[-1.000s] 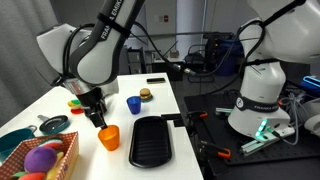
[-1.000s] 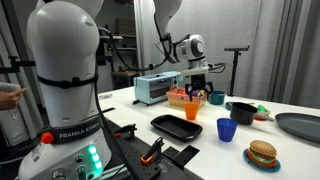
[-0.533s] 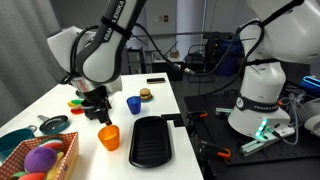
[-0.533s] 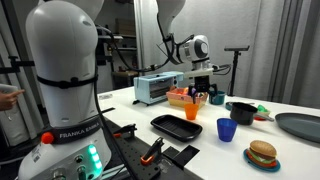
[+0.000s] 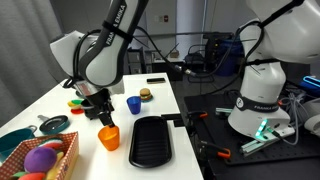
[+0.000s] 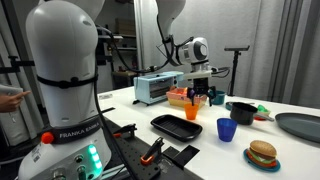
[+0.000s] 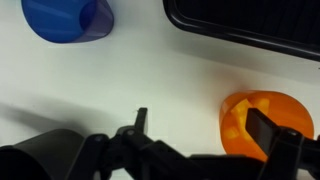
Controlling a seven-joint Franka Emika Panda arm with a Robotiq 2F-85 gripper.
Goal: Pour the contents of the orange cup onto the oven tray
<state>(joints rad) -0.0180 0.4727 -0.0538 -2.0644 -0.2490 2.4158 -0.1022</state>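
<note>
The jaws stood spread apart, grasping nothing, in the wrist view: one dark finger (image 7: 140,122) rose near the centre of the frame and the other (image 7: 268,128) lay over the open mouth of the orange cup (image 7: 262,122), so that the cup sat partly between them, whether touched or not could not be told. The gripper (image 5: 104,116) hung just above the cup (image 5: 109,137) in an exterior view, and appeared likewise over the cup (image 6: 190,107) from the opposite camera, where the gripper (image 6: 199,96) pointed downward. The cup stood upright on the white table (image 5: 40,104), with yellow pieces (image 7: 238,122) visible inside it along the wall. Just beside the cup lay the black tray (image 5: 151,140), its ridged surface bare, lengthwise toward the table's edge; in the wrist view only its rim (image 7: 245,25) crossed the upper border. A blue cup (image 5: 133,104) stood upright farther back, apart from both, and showed at the upper corner of the wrist view (image 7: 68,18). Behind it sat a toy burger (image 5: 145,94). A basket (image 5: 62,158) of coloured items occupied the near corner of the table, next to a teal pot (image 5: 14,143). A second white robot base (image 5: 259,95) stood on the neighbouring dark bench.
</note>
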